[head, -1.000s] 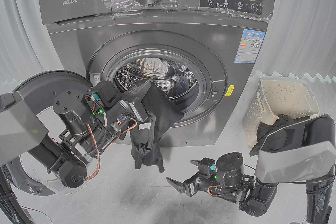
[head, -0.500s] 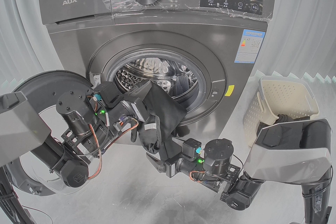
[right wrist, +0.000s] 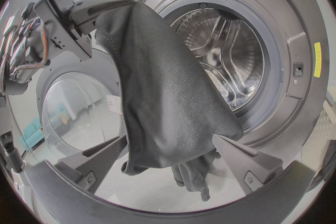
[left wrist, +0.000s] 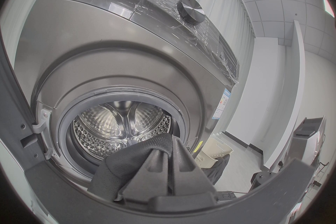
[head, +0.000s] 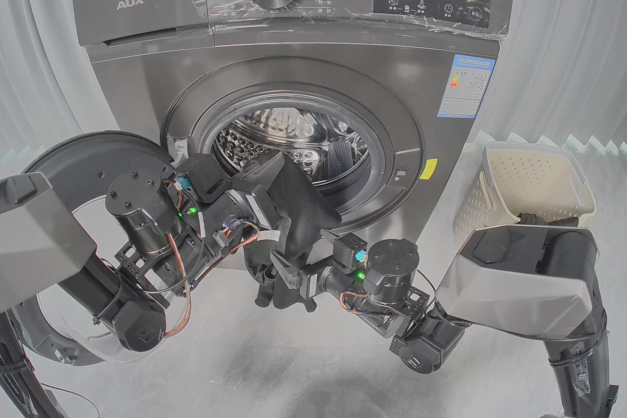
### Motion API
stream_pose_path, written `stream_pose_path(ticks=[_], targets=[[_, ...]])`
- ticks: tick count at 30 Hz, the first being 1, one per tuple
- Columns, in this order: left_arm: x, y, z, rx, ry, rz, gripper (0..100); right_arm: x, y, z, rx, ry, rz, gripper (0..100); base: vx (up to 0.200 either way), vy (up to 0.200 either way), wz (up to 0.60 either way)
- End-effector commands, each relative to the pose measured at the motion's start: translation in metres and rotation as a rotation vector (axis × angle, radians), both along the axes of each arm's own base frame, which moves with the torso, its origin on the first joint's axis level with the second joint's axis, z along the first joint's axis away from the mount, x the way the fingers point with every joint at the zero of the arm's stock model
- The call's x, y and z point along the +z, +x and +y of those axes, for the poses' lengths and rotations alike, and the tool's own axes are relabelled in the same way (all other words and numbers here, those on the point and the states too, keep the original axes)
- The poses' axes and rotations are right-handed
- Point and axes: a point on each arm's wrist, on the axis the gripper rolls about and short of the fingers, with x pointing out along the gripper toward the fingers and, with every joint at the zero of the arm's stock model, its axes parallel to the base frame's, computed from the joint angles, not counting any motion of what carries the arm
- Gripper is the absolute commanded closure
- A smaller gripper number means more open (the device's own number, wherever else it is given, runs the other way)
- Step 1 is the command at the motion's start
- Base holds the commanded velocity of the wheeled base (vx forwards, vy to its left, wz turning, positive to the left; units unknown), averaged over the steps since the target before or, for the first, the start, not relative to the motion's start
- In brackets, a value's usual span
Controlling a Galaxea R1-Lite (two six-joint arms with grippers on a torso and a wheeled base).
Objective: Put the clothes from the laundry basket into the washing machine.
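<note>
Left claw point(left wrist: 170, 144) pinches the black garment point(head: 304, 210) at frame centre, before the mouth of the washing machine point(head: 392, 70). Right claw point(right wrist: 169, 139), wide open, brackets its hanging tail. Loading step; next, likely grip the tail and push inside.

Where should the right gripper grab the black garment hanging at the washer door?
Probably the garment's dangling lower bunch, coming low from the front: the left gripper pins its top, and the open right gripper flanks the loose tail.
</note>
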Motion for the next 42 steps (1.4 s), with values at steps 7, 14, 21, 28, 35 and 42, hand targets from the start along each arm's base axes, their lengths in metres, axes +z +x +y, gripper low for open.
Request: stream_pose_path(ticks=[7, 14, 21, 28, 35, 42], targets=[[0.0, 0.0, 0.0, 0.0, -0.001, 0.001, 100, -0.009, 0.005, 0.004, -0.002, -0.001, 0.003, 0, 0.0, 0.0, 0.0], [0.0, 0.0, 0.0, -0.001, -0.001, 0.0, 100, -0.017, 0.004, 0.007, -0.005, -0.015, 0.015, 0, 0.0, 0.0, 0.0], [0.0, -0.001, 0.0, 0.0, -0.001, 0.0, 100, -0.027, 0.014, 0.011, -0.021, -0.007, 0.011, 0, 0.0, 0.0, 0.0], [0.0, -0.001, 0.002, 0.003, 0.0, 0.003, 100, -0.028, 0.017, 0.013, -0.05, 0.009, 0.01, 100, 0.0, 0.0, 0.0], [-0.003, 0.001, 0.007, 0.019, 0.005, 0.012, 100, -0.012, 0.003, 0.004, -0.046, 0.002, 0.023, 100, 0.0, 0.0, 0.0], [-0.007, 0.004, 0.018, 0.048, 0.015, 0.028, 100, 0.015, -0.016, -0.037, -0.082, -0.041, 0.053, 100, 0.0, 0.0, 0.0]])
